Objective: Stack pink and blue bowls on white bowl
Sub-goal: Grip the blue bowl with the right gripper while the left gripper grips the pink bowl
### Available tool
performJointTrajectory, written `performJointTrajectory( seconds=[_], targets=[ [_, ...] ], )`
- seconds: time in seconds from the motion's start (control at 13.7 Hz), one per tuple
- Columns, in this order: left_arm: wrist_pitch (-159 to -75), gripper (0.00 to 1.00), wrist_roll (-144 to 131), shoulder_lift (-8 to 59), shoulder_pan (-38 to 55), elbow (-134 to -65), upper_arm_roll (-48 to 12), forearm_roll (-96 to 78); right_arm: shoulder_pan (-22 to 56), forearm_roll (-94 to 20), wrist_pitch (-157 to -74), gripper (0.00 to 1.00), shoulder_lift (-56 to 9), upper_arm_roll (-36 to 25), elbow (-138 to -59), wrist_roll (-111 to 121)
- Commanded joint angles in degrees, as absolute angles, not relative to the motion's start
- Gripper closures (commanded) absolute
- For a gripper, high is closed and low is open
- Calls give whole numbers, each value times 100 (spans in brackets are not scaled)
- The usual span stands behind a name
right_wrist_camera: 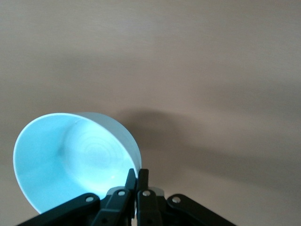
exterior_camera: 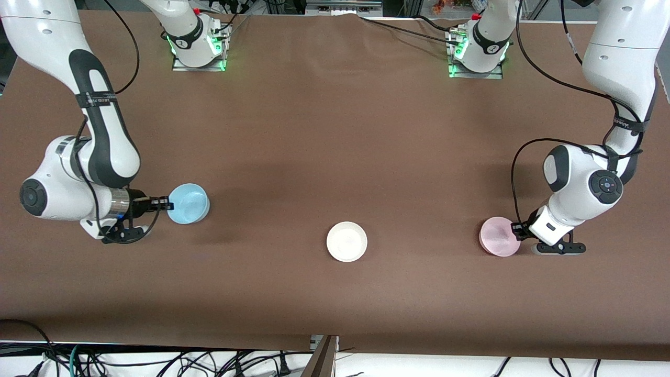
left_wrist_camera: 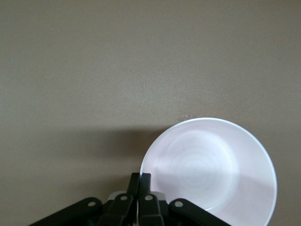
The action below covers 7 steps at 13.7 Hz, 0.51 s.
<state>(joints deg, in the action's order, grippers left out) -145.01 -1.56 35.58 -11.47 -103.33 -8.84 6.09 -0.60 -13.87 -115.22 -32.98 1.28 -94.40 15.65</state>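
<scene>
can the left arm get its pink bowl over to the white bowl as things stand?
Probably yes. The left gripper is shut on the rim of the small pale pink bowl, and only bare brown table lies between it and the glossy white bowl. The right gripper, gripping the sky-blue bowl, is well clear.

white bowl (exterior_camera: 346,241) unobstructed, bare table (exterior_camera: 335,146) around

Pink bowl (exterior_camera: 499,236): pale, round, upright, toward the left arm's end of the table. Blue bowl (exterior_camera: 188,203): sky-blue, round, tilted, toward the right arm's end. White bowl (exterior_camera: 346,241): glossy, round, upright on the table between them, well apart from both.
</scene>
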Motion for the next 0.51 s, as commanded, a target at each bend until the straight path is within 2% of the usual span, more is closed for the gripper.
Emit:
performJointTrajectory(
  seconds=[0.0, 0.44],
  targets=[
    [-14502, 100, -158, 3498, -1178, -10415, -905, 686, -79, -1485, -11408, 100, -3190, 386, -9317, 1101],
    [-14432, 100, -324, 3384, -1134, -10327, -1010, 650, 61, -1686, -11417, 100, -3226, 598, -9035, 914]
  ],
)
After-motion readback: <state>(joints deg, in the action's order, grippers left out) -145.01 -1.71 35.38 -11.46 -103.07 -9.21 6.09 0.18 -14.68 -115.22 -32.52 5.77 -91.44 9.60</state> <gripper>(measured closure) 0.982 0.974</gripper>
